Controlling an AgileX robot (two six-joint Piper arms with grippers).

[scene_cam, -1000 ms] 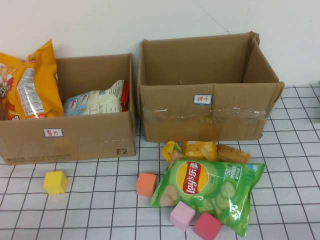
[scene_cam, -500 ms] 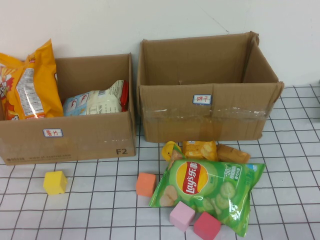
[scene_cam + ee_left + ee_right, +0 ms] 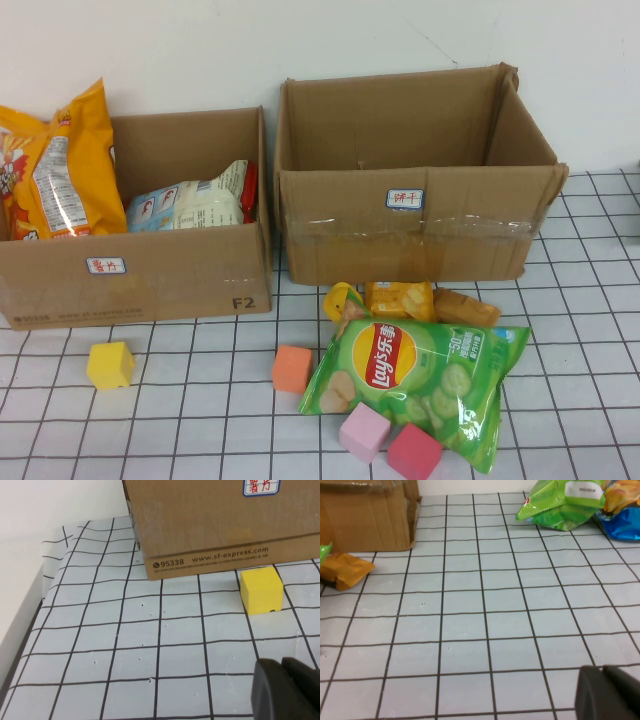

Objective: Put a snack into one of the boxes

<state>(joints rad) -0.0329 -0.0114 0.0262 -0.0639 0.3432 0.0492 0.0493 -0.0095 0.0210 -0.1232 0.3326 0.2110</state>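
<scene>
Right end effector (image 3: pixel 609 692) shut over gridded mat (image 3: pixel 485 605) — orange packet (image 3: pixel 345 570) beside box (image 3: pixel 367 515).

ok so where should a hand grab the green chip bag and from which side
Probably the right end seam of the green chip bag, coming down from above. The bag lies flat on the table; its left and near edges are crowded by the orange cube, pink cube and red cube.

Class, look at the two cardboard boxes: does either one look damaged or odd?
Yes. The right box has a bowed front wall patched with clear tape and a torn rear corner. The left box looks sound, though an orange chip bag sticks out above it.
</scene>
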